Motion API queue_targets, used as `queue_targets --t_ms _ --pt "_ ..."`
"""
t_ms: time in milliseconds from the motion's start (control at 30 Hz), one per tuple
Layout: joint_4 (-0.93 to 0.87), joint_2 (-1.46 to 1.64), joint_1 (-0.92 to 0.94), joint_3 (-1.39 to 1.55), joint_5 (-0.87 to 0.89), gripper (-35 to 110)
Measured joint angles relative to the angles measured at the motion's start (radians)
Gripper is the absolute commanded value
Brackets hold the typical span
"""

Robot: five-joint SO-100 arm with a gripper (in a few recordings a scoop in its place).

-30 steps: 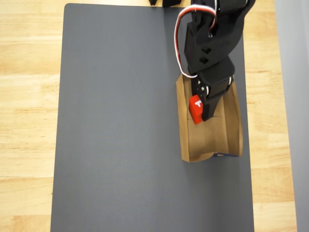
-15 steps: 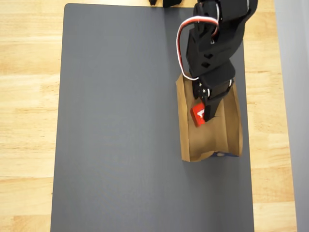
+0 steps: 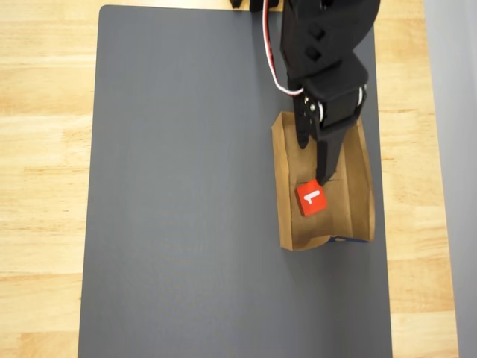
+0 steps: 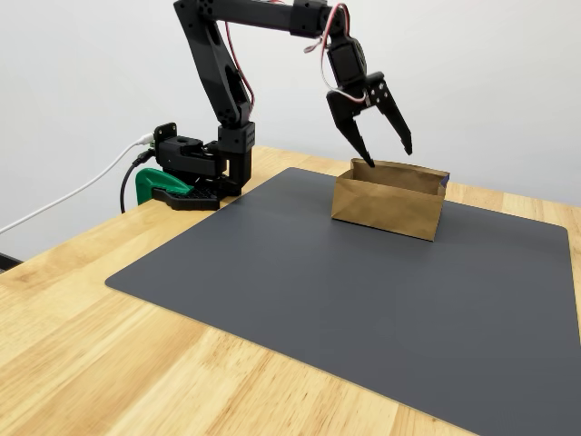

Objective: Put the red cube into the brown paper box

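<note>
The red cube [image 3: 311, 199] with its white mark lies on the floor of the brown paper box [image 3: 358, 194], free of the fingers. My black gripper [image 4: 388, 156] hangs open just above the box, both fingers spread with nothing between them. In the overhead view the gripper [image 3: 319, 160] points down over the box's upper half, its tip ending right above the cube. From the fixed view the box [image 4: 388, 204] stands on the grey mat and its near wall hides the cube.
A dark grey mat [image 3: 186, 209] covers the wooden table [image 3: 45, 149]. The arm's base and a green clamp [image 4: 159, 186] sit at the table's back left with a white cable. The box stands near the mat's right edge in the overhead view.
The gripper opened and let go of the red cube, which dropped onto the box floor. The arm then lifted.
</note>
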State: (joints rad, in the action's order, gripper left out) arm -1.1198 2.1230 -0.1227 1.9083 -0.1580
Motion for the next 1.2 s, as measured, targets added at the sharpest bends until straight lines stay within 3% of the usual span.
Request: queue_targets --t_ms 233,433,700,933,1200 --pt "-0.002 0.36 0.133 0.118 -0.04 0" --pt "0.198 0.624 0.235 0.439 -0.075 0" --pt "0.268 0.834 0.282 0.724 -0.066 0" --pt "0.23 0.914 0.268 0.764 -0.035 0" --pt "0.031 1.019 0.244 0.764 0.035 0"
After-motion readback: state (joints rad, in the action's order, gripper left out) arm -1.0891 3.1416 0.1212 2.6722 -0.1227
